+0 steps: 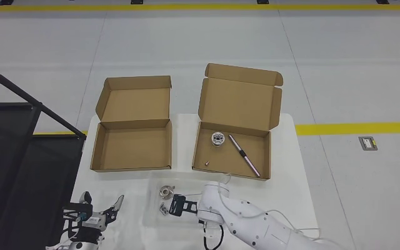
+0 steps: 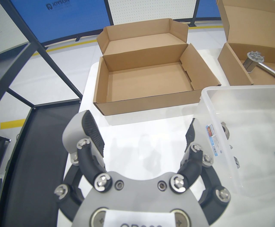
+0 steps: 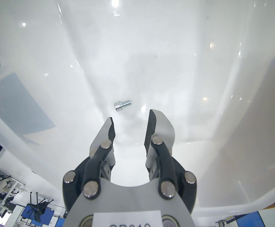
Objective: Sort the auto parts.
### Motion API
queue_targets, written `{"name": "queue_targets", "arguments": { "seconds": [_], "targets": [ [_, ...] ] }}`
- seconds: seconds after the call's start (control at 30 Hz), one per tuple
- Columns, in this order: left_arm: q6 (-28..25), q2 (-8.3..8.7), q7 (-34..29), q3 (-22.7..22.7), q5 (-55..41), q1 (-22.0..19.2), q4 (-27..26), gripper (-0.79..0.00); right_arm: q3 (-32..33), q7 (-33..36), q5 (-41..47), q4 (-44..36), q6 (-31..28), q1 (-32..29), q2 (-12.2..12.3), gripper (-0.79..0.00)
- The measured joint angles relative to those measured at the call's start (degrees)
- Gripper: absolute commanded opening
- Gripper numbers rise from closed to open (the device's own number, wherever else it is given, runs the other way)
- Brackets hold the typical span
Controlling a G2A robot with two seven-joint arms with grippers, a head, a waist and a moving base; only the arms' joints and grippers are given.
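R hand (image 3: 131,118) released (nothing held), in clear bin (image 3: 236,86), bolt (image 3: 122,106) just beside, L hand (image 2: 139,118) released, at 7 o'clock of bench (image 1: 294,181)

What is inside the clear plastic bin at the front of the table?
A ring-shaped metal part, a small bolt and the open right gripper, just short of that bolt. The arm covers part of the bin floor from above, so anything beneath it is hidden.

Pale grey floor (image 1: 187,44), yellow line (image 1: 347,129); black rack (image 1: 31,181), blue wall panels (image 2: 71,19).
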Motion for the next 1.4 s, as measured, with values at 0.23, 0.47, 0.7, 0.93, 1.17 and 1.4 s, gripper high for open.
{"name": "queue_targets", "arguments": {
  "seconds": [0.23,0.47,0.7,0.93,1.17,1.4],
  "targets": [
    [0.00,0.00,0.00,0.00,0.00,0.00,0.00,0.000,0.62,1.24,0.17,0.49,1.21,-0.49,-0.74,-0.462],
    [0.00,0.00,0.00,0.00,0.00,0.00,0.00,0.000,0.75,1.25,-0.01,2.96,1.81,-0.44,-1.81,-0.465],
    [0.00,0.00,0.00,0.00,0.00,0.00,0.00,0.000,0.36,0.49,-0.55,5.48,2.32,-0.10,-3.31,-0.471],
    [0.00,0.00,0.00,0.00,0.00,0.00,0.00,0.000,0.15,-0.32,-1.09,7.71,2.29,0.06,-4.60,-0.474],
    [0.00,0.00,0.00,0.00,0.00,0.00,0.00,0.000,0.23,-1.01,-1.02,10.08,1.38,0.56,-5.83,-0.477],
    [0.00,0.00,0.00,0.00,0.00,0.00,0.00,0.000,0.34,-0.41,-1.07,12.54,1.54,1.09,-7.11,-0.483]
  ]
}}
